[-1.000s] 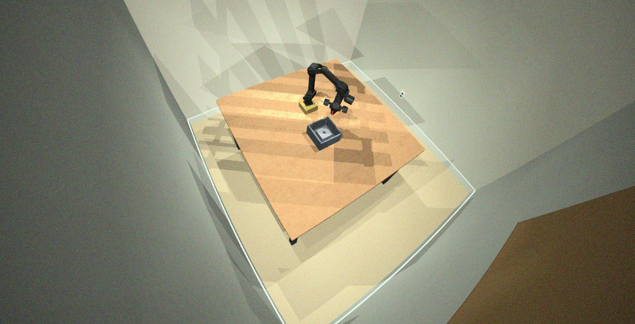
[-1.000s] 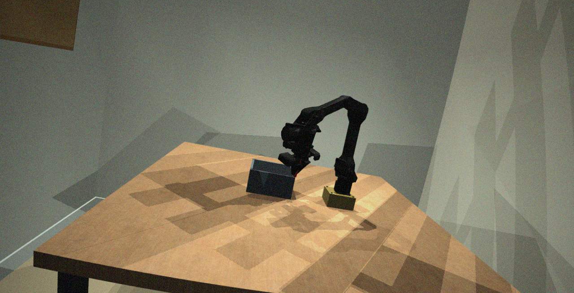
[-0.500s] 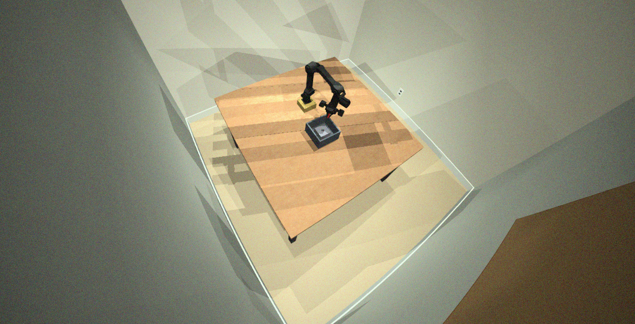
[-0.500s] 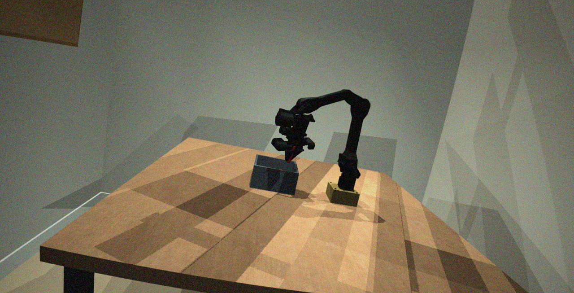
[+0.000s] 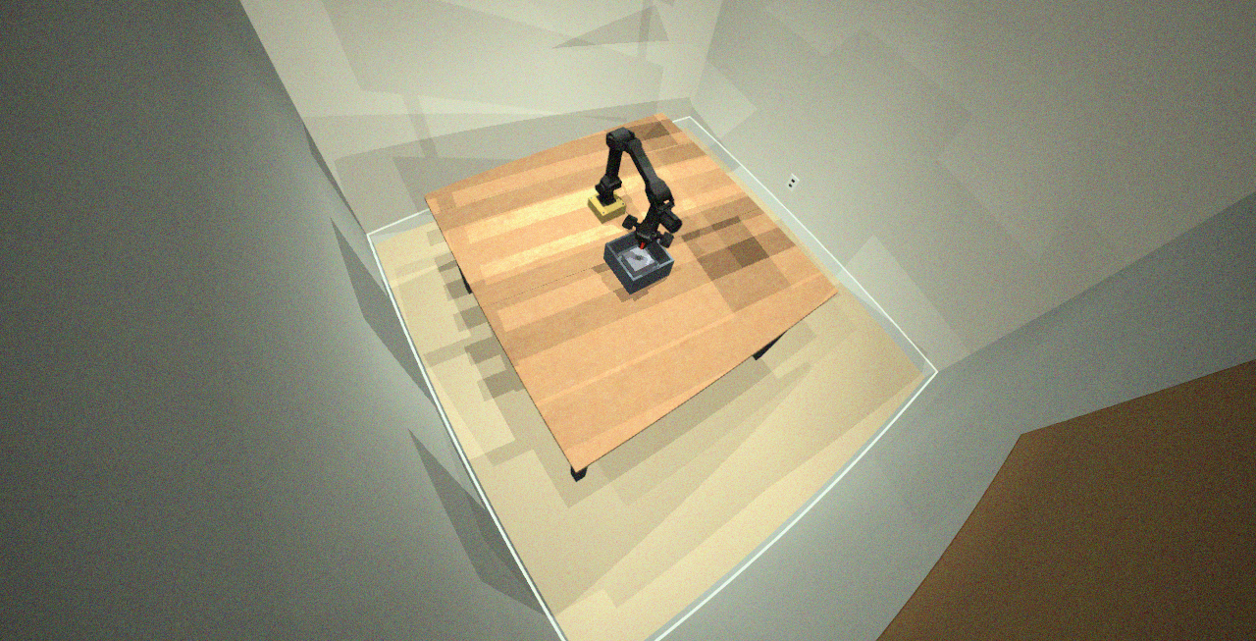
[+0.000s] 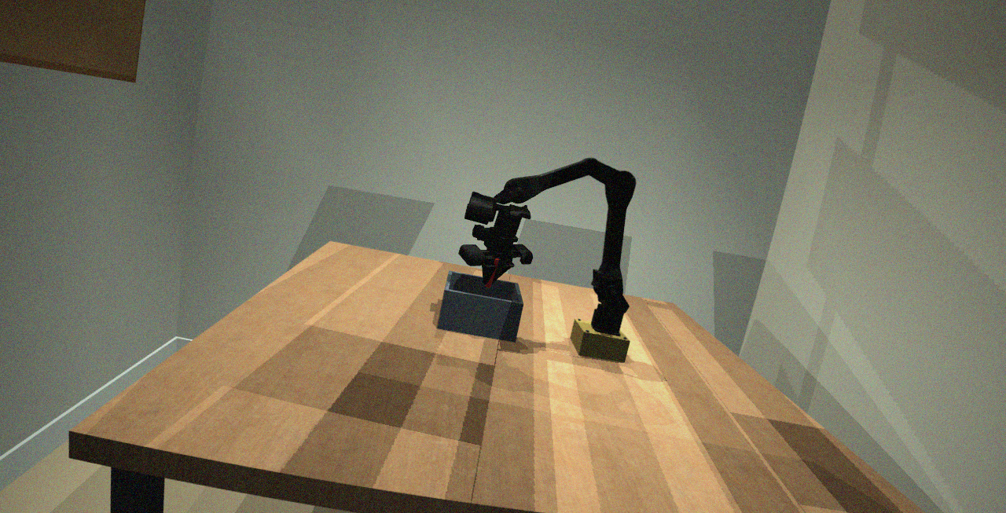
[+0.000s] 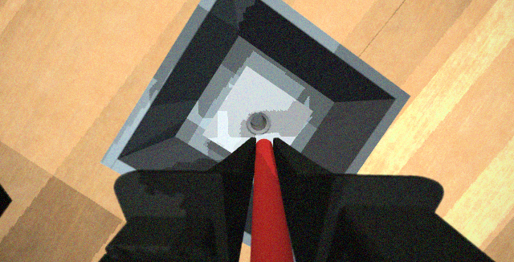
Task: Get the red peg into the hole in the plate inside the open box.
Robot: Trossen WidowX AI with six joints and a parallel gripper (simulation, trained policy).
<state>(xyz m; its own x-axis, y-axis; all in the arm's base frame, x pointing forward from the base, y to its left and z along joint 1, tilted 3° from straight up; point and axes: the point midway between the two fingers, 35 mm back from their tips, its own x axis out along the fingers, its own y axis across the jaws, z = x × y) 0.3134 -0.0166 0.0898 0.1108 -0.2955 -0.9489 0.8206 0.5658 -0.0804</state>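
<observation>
In the top view, a wooden desk (image 5: 561, 355) (image 6: 267, 397) (image 7: 72, 53) with dark legs stands on a pale floor (image 5: 703, 479) between grey walls, their foot edged by a thin white line; shadows with straight edges fall across wall, floor and wood. A wall outlet (image 5: 792, 182) shows on one wall, and a brown panel (image 5: 1132, 497) (image 6: 70, 10) is cut off at the lower right corner. The black arm (image 5: 648, 170) (image 6: 616, 221) rises from a yellow base block (image 5: 599, 209) (image 6: 597, 348), and only a speck of the red peg (image 5: 643, 244) (image 6: 491, 277) (image 7: 268, 206) shows under the gripper (image 5: 644, 243) (image 6: 489, 282) (image 7: 264, 142)

In the exterior view, the gripper is closed on the peg, which tilts at the opening of the dark blue-grey open box (image 5: 634, 285) (image 6: 478, 313) (image 7: 177, 57). The near wall hides the box's bottom, and the brown panel is cut off at the upper left

In the wrist view, the peg is between the fingers, its near end cut off by the lower edge. A round hole (image 7: 258, 121) shows in the pale plate (image 7: 257, 89) at the bottom, just beyond the peg's tip, with the peg outside it; the fingers hide one corner of the box. How high the tip is above the plate is hard to tell
</observation>
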